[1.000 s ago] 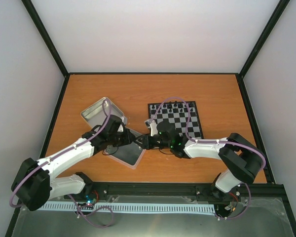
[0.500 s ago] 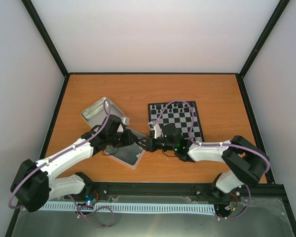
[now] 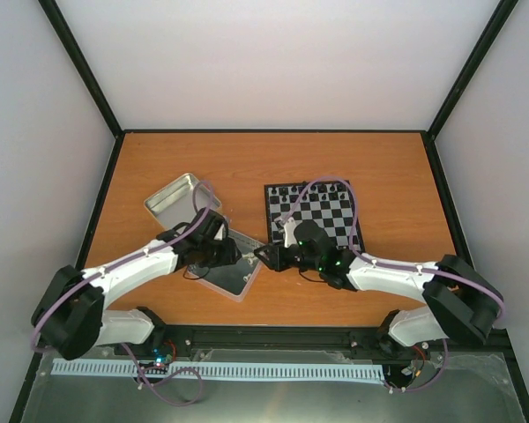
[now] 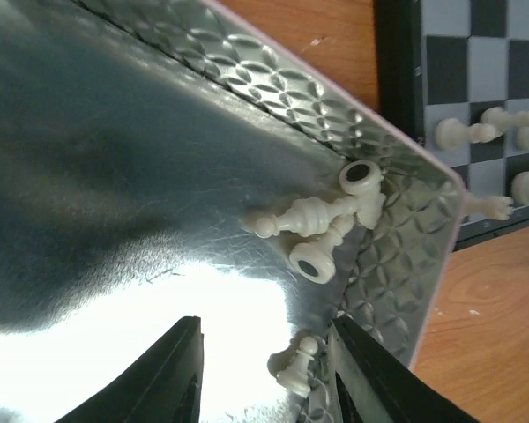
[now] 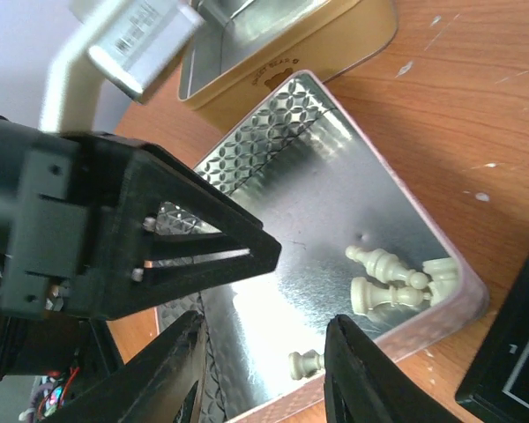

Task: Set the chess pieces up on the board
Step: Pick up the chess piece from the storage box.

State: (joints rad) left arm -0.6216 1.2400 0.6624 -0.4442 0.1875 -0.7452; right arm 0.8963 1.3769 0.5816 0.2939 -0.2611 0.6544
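Left gripper (image 4: 266, 339): jaws apart over the metal tray (image 4: 397, 264), clamping nothing.
Right gripper (image 5: 266, 330): likewise parted and empty above the tray.
Pawn (image 4: 295, 366): smooth, cream, lying on its side between the left jaws, by the tray's embossed wall, with its long axis roughly along the fingers.
Other pieces (image 4: 322, 220): heaped in the tray's corner ahead.
Board (image 4: 485, 79): just past that corner.
Nearer arm: left, we judge.
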